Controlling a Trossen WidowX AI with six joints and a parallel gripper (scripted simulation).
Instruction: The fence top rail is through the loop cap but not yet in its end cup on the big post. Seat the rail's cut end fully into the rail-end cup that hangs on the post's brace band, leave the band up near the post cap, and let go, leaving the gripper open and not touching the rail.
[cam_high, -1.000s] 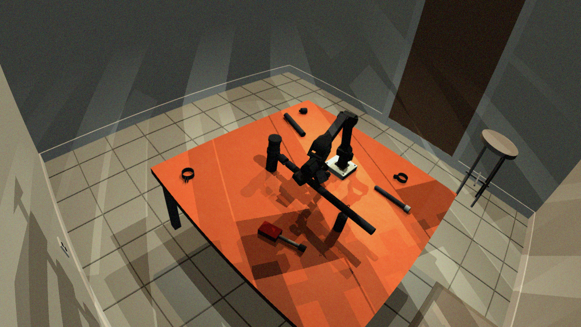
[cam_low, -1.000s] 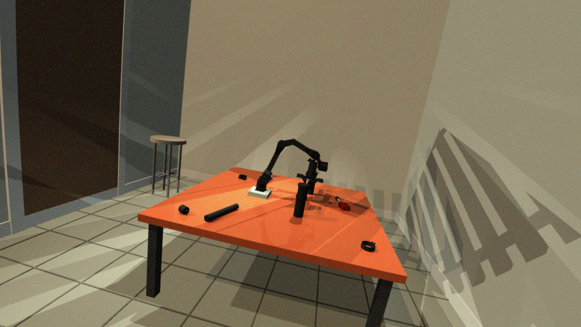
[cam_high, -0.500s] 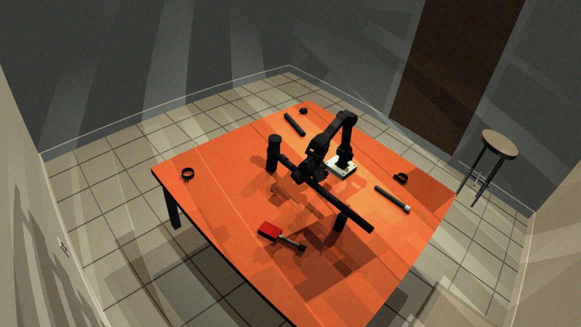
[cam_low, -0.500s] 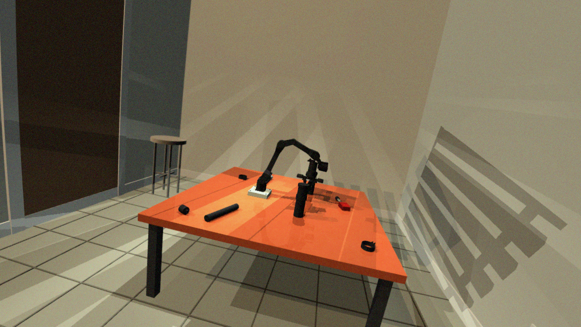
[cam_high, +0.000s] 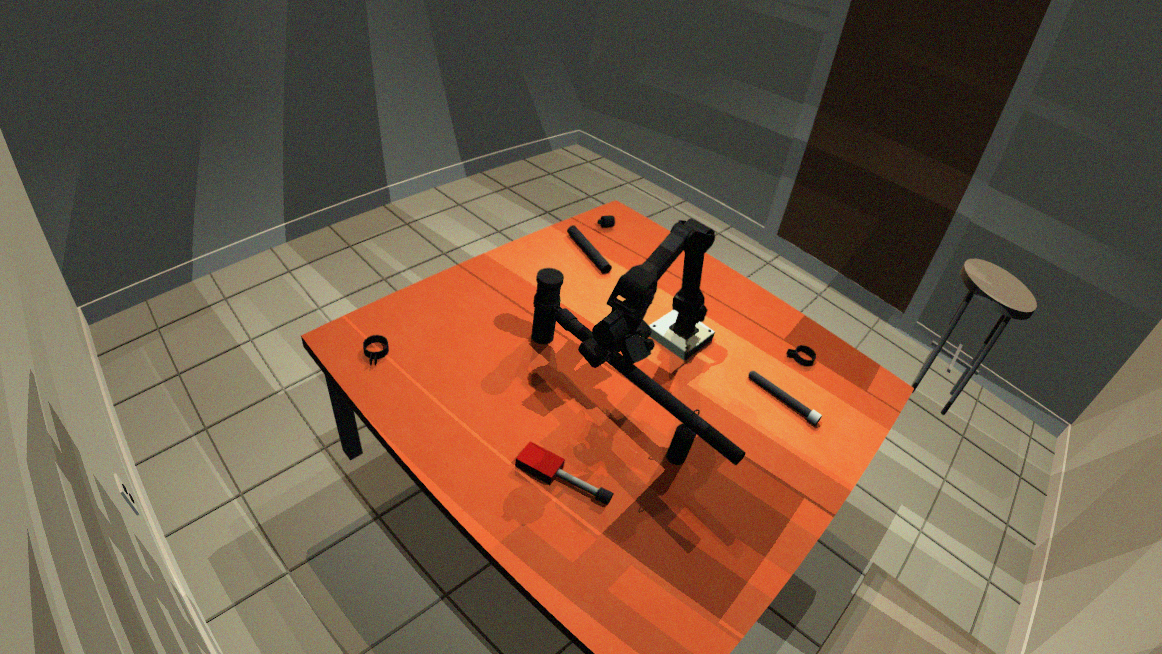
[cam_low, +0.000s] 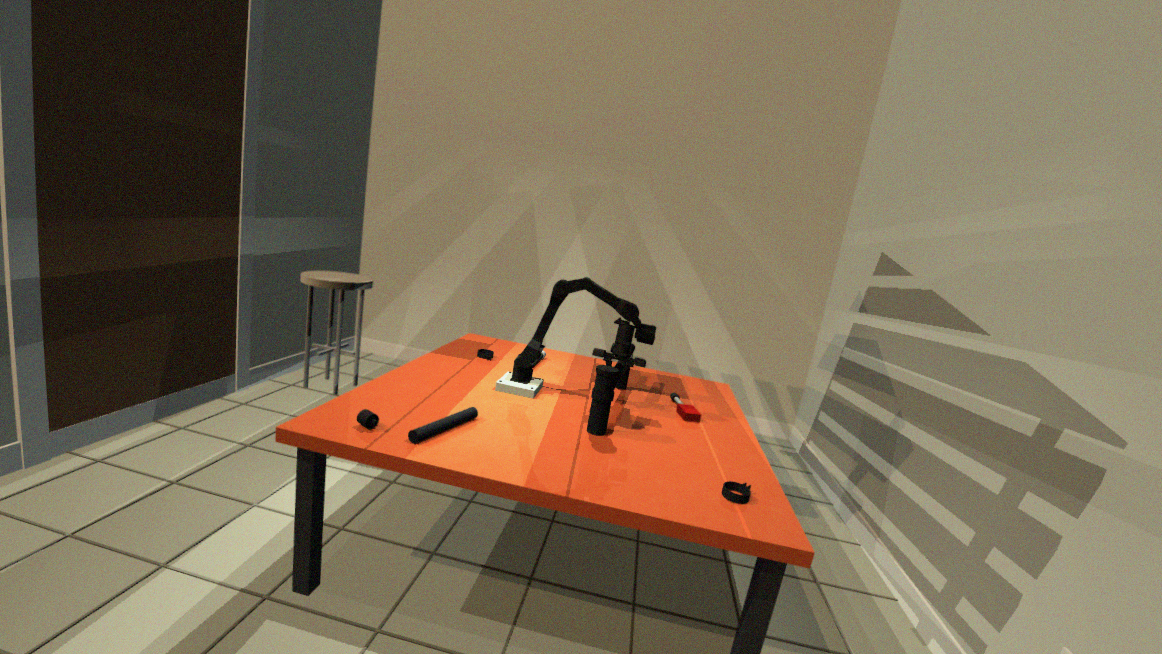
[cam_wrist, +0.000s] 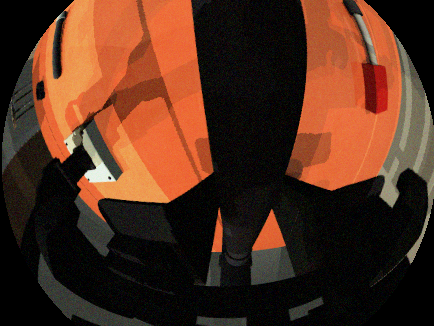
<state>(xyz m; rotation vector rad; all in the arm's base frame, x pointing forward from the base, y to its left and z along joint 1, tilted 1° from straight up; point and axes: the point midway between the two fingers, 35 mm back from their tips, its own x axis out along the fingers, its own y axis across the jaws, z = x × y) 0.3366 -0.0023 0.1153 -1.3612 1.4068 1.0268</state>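
Observation:
The big post (cam_high: 542, 324) (cam_low: 599, 415) stands upright with its cap (cam_high: 549, 277) on top. The long black rail (cam_high: 674, 401) (cam_wrist: 252, 100) runs from near the post, over the short post (cam_high: 679, 445) with the loop cap, to a free end beyond it. My gripper (cam_high: 615, 355) (cam_low: 621, 359) (cam_wrist: 241, 175) is shut on the rail between the two posts, nearer the big post. The rail's cut end points at the big post's upper part, where the dark end cup merges with it. The views do not show clearly how deep the end sits. The band is hard to make out.
A red-handled tool (cam_high: 539, 460) (cam_low: 687, 411) (cam_wrist: 376, 89) lies in front of the rail. Dark tubes (cam_high: 588, 248) (cam_high: 782, 396), a small black cap (cam_high: 606, 220) (cam_low: 367, 419) and ring clamps (cam_high: 375, 346) (cam_high: 804, 355) lie around. The arm's white base (cam_low: 518, 385) is behind the rail.

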